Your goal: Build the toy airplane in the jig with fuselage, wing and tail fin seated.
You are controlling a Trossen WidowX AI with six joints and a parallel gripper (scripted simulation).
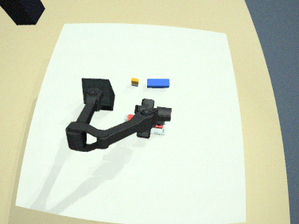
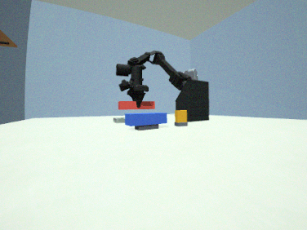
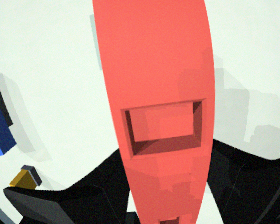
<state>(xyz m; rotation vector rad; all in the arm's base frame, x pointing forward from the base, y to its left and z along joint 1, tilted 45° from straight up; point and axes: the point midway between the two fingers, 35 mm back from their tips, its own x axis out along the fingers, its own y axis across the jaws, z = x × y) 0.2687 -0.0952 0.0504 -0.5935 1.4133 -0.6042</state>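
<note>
My gripper [image 2: 139, 105] [image 3: 163, 143] is shut on the red fuselage [image 1: 159, 126] [image 2: 126, 105] [image 3: 155, 65], one finger on each side. The fuselage is level, sockets up, and hangs above the table. Its large socket shows empty in the wrist view; the small one is cut by the frame's edge. The pale cradle jig [image 1: 159, 131] [image 2: 118, 120] [image 3: 95, 42] lies below, mostly hidden by the arm and fuselage. The blue wing [image 1: 158, 83] [image 2: 146, 119] [image 3: 6, 137] lies apart, dark tab down. The orange tail fin [image 1: 135, 81] [image 2: 180, 116] [image 3: 22, 178] stands near it on its dark base.
The arm's black base [image 1: 104, 95] [image 2: 193, 99] stands left of the parts in the top view. All parts but the fuselage are on the white table top [image 1: 191, 175] [image 2: 155, 171]. A dark block [image 1: 24, 5] is at the upper left of the top view.
</note>
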